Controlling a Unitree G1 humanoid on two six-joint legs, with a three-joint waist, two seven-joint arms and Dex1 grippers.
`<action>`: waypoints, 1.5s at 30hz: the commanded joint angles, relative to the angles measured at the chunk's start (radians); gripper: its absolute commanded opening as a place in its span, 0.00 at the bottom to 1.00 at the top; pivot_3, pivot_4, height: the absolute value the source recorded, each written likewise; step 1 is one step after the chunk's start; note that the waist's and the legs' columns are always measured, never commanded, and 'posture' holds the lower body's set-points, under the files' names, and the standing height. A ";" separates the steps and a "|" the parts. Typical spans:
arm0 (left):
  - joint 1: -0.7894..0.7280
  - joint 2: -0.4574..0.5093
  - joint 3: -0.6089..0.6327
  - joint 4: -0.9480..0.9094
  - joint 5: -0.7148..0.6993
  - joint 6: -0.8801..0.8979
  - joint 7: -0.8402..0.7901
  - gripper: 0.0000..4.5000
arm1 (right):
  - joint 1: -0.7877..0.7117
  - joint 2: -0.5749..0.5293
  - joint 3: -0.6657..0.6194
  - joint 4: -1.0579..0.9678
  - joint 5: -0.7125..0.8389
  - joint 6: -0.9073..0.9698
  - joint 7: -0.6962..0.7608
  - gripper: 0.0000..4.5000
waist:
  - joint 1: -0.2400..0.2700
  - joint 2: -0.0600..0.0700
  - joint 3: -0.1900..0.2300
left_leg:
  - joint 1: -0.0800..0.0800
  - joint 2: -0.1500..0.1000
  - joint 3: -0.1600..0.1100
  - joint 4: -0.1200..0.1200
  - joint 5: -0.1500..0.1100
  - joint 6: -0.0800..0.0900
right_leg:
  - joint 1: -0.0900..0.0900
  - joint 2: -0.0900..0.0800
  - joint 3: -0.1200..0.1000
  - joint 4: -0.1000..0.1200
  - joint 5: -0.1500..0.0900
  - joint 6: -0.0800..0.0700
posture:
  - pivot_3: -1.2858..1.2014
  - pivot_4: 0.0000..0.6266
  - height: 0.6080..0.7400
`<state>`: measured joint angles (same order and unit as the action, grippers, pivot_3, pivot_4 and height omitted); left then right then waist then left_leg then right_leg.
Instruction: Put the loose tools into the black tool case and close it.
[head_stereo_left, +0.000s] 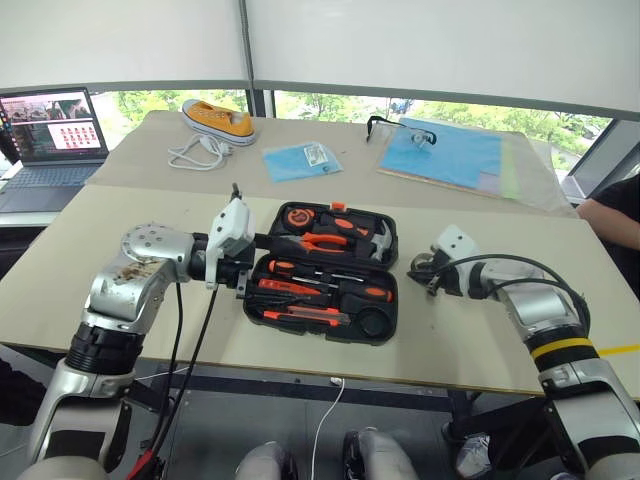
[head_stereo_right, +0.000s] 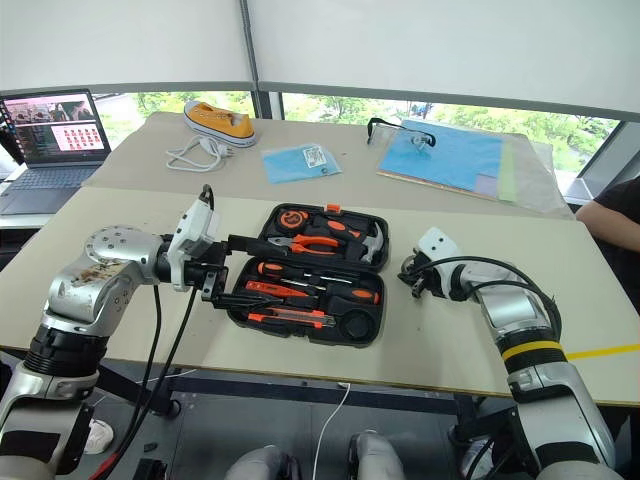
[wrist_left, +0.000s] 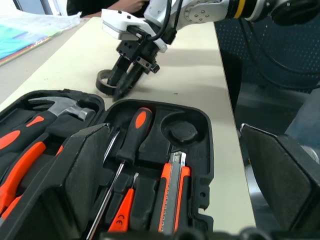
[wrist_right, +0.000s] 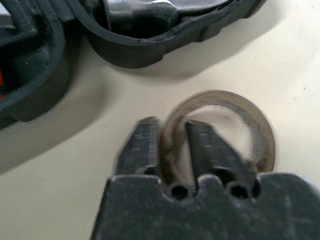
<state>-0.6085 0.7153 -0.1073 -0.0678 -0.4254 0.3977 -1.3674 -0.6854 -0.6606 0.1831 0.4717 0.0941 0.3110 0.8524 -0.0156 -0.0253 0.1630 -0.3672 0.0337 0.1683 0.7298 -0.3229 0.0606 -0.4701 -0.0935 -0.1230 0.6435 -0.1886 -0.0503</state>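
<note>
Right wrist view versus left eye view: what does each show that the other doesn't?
Right wrist view alone shows the grip up close: the right gripper shut on the tape roll, one finger inside the ring and one outside, on the table.

Left eye view alone shows the left gripper at the case's left edge, the screwdrivers and utility knife in their recesses, plus the laptop, shoe and blue papers farther back.

Both share the open tool case, the hammer and the right gripper.
</note>
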 joint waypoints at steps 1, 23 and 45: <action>0.028 0.029 -0.030 -0.027 0.042 -0.088 -0.045 1.00 | 0.009 -0.036 -0.061 -0.123 0.048 0.011 0.067 0.00 | 0.000 0.001 0.001 | 0.000 0.000 0.000 0.000 0.000 0.000 | 0.000 0.000 0.000 0.000 0.000 0.000 | 0.52 0.24 0.84; -0.029 -0.014 -0.065 0.086 0.078 -0.167 -0.082 1.00 | 0.348 -0.082 0.033 -0.914 0.226 0.394 0.060 0.22 | 0.006 0.002 0.001 | -0.002 0.000 -0.001 0.001 0.000 0.000 | -0.002 0.000 0.000 0.001 -0.001 -0.001 | 0.52 0.24 0.84; -0.001 0.028 0.049 0.390 0.218 -0.300 0.130 0.89 | 0.374 -0.137 -0.233 -0.830 0.304 0.381 0.007 0.59 | 0.006 0.001 0.001 | -0.001 0.000 -0.001 0.001 0.000 0.000 | -0.002 0.000 0.000 0.001 -0.001 -0.001 | 0.52 0.24 0.84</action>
<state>-0.6089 0.7148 -0.1184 0.2727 -0.2259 0.1376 -1.2866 -0.3253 -0.7819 -0.0015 -0.3999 0.4346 0.7479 0.8878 -0.0091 -0.0240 0.1640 -0.3686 0.0339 0.1675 0.7305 -0.3228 0.0604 -0.4720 -0.0931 -0.1234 0.6445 -0.1892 -0.0512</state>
